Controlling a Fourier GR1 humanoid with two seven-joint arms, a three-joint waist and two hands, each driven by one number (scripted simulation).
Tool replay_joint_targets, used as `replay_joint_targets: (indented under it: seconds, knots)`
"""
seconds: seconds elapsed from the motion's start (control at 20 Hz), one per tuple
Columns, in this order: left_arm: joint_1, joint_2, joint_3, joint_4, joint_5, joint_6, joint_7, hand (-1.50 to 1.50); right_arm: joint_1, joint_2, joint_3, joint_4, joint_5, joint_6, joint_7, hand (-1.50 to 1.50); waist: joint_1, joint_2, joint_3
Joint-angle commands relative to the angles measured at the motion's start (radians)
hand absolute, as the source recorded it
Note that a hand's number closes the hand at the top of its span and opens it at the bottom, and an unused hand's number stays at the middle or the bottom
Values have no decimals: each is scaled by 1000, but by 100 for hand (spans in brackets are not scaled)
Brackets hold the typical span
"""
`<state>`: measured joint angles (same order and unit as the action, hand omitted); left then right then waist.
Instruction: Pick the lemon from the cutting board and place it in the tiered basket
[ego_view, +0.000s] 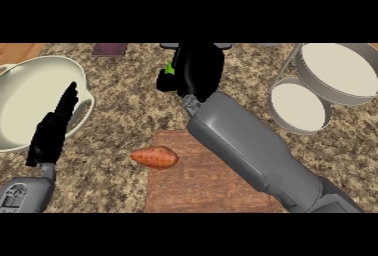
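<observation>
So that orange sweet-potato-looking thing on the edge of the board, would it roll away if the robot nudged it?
Probably a bit. The sweet potato is rounded and tapered, so it would likely wobble or curve rather than roll straight. It lies at the cutting board edge, so a push leftward may tip it onto the counter. It looks solid, so probably stiff.

A speckled brown granite counter (125, 107) was seen carrying a wooden cutting board (199, 182), a cream bowl (22, 100), a tiered basket (336, 75) and a purple object (110, 48).

Green object (170, 68) mostly behind right hand (193, 67)
</observation>
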<state>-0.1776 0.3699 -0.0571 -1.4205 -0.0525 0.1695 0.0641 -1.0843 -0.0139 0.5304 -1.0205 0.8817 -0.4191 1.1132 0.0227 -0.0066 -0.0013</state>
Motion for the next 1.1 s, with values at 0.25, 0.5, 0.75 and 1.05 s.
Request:
replay_joint_targets:
  seconds: [0.25,0.5,0.75,1.05]
  knots:
    - [29,19,31,-8,1,-13,-11,0,-176,-62,-110,7,195,176,224,150,-28,-3,0]
    - [3,-14,39,44,-16,8,-45,0,-182,-83,-209,-51,135,241,153,150,-32,3,1]
    - [93,33,49,-82,6,-51,1,0,-109,-165,-264,-48,109,281,25,150,-17,2,1]
    - [28,-56,-4,-46,-64,25,7,0,-126,-251,-274,100,181,300,-71,150,-18,9,1]
